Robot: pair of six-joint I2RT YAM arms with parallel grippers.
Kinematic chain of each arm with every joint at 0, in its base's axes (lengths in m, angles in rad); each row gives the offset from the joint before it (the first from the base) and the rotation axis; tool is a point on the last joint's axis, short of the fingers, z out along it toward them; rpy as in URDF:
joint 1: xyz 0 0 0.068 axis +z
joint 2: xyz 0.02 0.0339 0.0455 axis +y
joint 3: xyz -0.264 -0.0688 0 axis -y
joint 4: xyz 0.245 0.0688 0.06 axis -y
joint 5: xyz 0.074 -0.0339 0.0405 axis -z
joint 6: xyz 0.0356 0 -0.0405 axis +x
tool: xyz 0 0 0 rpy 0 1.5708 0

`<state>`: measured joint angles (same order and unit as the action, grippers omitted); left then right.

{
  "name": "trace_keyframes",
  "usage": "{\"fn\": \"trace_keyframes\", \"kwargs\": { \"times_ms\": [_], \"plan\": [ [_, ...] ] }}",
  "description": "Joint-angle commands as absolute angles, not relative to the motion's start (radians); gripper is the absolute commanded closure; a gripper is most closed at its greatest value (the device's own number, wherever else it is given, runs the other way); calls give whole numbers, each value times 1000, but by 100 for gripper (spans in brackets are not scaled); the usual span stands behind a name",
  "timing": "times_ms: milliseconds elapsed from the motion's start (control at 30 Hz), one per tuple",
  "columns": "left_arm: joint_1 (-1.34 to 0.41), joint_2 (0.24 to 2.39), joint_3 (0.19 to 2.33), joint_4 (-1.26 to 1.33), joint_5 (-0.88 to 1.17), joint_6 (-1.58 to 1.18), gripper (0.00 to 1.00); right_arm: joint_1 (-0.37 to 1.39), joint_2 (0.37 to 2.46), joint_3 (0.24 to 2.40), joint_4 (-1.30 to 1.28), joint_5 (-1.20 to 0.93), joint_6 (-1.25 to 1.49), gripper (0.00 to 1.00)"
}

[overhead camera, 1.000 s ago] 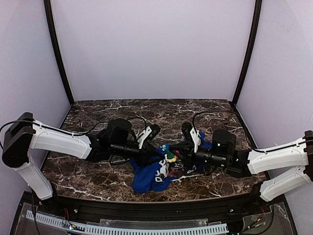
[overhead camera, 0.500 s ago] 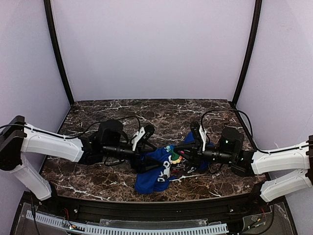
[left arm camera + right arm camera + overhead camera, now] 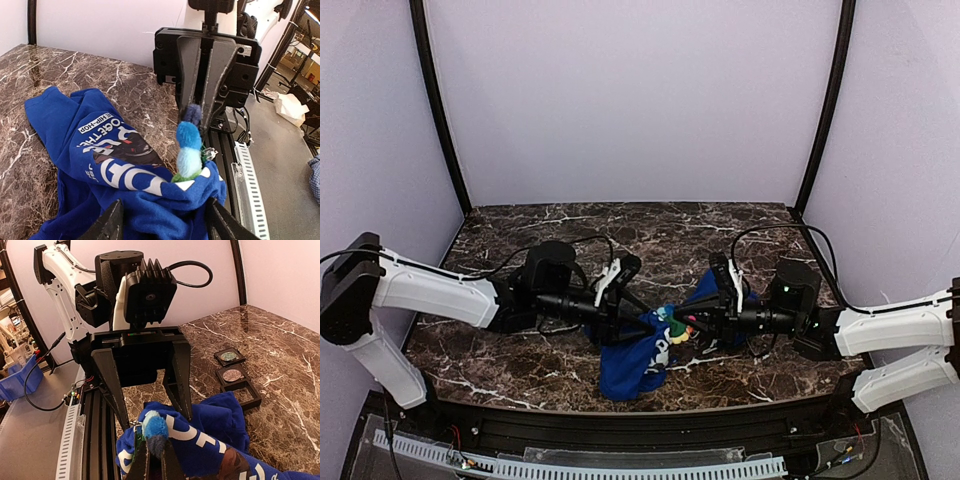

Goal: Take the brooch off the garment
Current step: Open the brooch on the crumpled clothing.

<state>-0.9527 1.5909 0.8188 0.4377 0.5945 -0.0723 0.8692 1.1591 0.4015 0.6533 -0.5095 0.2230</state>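
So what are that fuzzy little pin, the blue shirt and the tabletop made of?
Brooch: seemingly felt or yarn, fuzzy matte blue tufts. Garment: likely soft knit cloth, it folds limply, white print. Table: glossy marble look, white veins, possibly laminate.

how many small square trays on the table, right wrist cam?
3, in a row on the marble table: far tray, middle tray, near tray, right by the blue garment. The garment may hide more.
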Motion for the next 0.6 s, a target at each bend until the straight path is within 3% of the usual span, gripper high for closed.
{"fn": "trace_keyframes", "kwargs": {
  "times_ms": [0,267,567],
  "plan": [
    [-952,1607,858,448,647,-75,46,862,1167,400,720,-538,238,100],
    [-955,1620,877,454,670,-80,54,862,1211,415,736,-541,240,100],
    [-961,1633,884,452,687,-80,80,861,1228,423,747,-537,244,100]
  ]
}}
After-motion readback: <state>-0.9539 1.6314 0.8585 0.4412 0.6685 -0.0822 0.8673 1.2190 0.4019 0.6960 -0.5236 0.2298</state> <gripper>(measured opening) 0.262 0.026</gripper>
